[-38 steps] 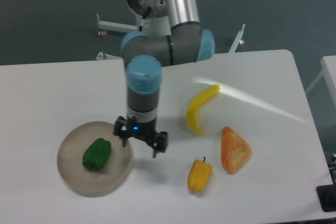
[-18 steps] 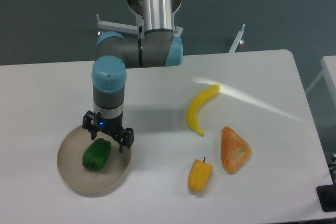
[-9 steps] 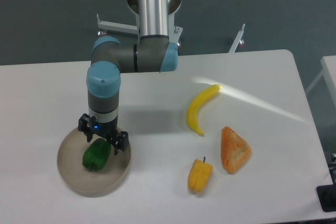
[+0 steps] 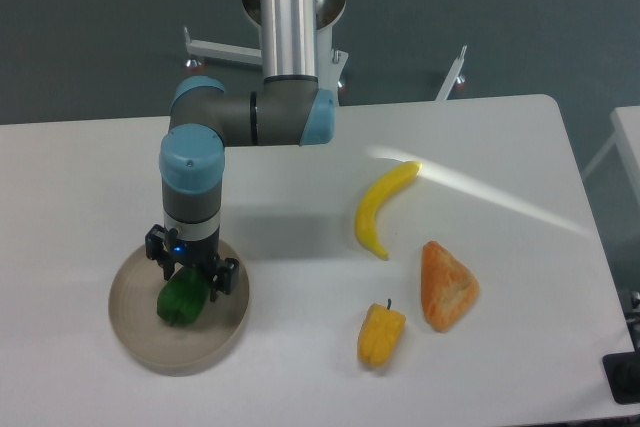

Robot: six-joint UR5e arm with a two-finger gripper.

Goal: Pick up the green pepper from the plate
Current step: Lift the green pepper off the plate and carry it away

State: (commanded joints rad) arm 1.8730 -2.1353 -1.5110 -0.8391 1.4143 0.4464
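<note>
The green pepper lies in the middle of the round beige plate at the table's front left. My gripper hangs straight above the pepper's far end, open, with one finger at each side of it. The fingertips reach down to about the pepper's top. Nothing is held. The gripper's body hides the pepper's upper edge.
A yellow pepper with a dark stem lies at the front centre. An orange wedge of bread is to its right. A yellow banana lies behind them, near a streak of light on the white table.
My gripper has travelled left from beside the plate to over the green pepper and has come lower. It has stayed open. The pepper has not moved.
</note>
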